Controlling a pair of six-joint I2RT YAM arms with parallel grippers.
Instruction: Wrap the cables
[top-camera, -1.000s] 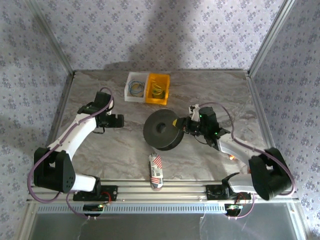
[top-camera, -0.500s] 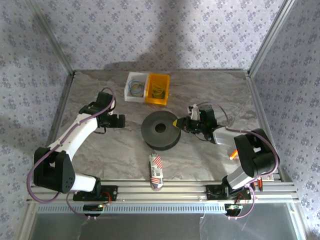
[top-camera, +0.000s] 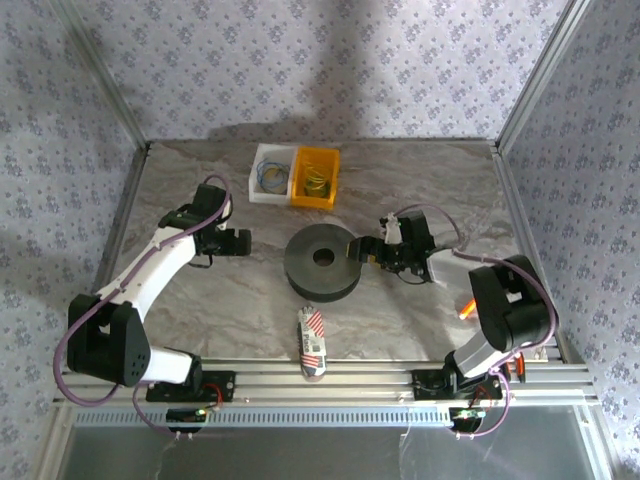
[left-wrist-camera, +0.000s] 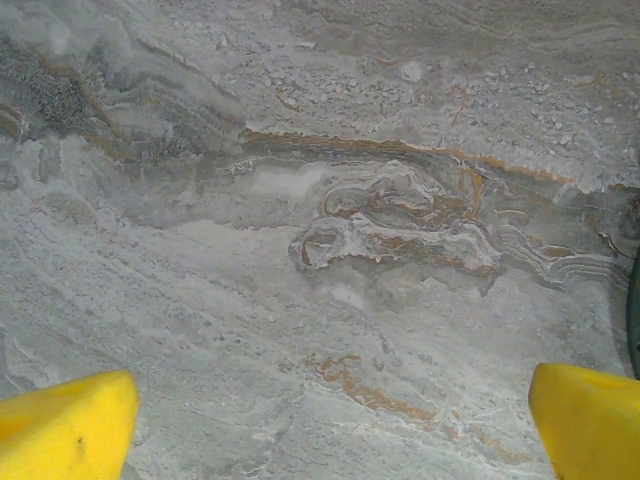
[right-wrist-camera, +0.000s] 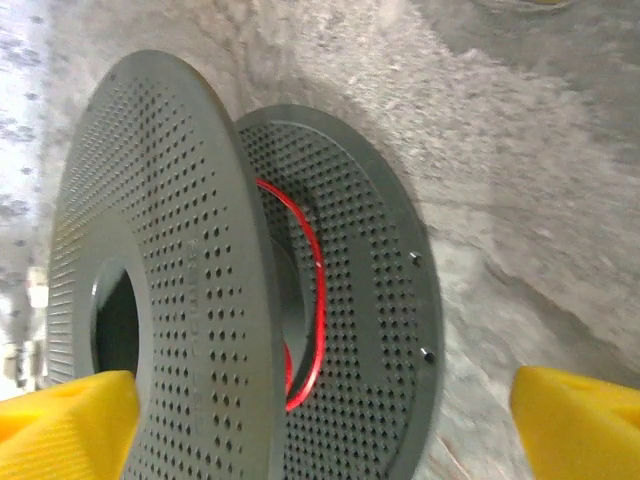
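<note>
Marble bench (top-camera: 230, 300) first, and behind both sets of fingers, toward the arm bases, a striped packet (top-camera: 312, 341) lies out of play. Up to the action: the right fingers (top-camera: 360, 250) are spread wide and grip nothing. Their yellow pads (right-wrist-camera: 65, 420) sit either side of the near edge of the black spool (top-camera: 322, 262), which lies flat just ahead of them with a red strand (right-wrist-camera: 312, 262) in its groove, placed, I'd say, so wire can be wound on. Across the spool, the left fingers (top-camera: 238, 240) hang just as wide and empty over bare marble, well apart from it, likely free to fetch. Beyond both, the yellow cables (top-camera: 316, 180) sit coiled in a yellow bin (top-camera: 312, 203), a white bin (top-camera: 266, 197) beside it; wrapping looks barely begun.
</note>
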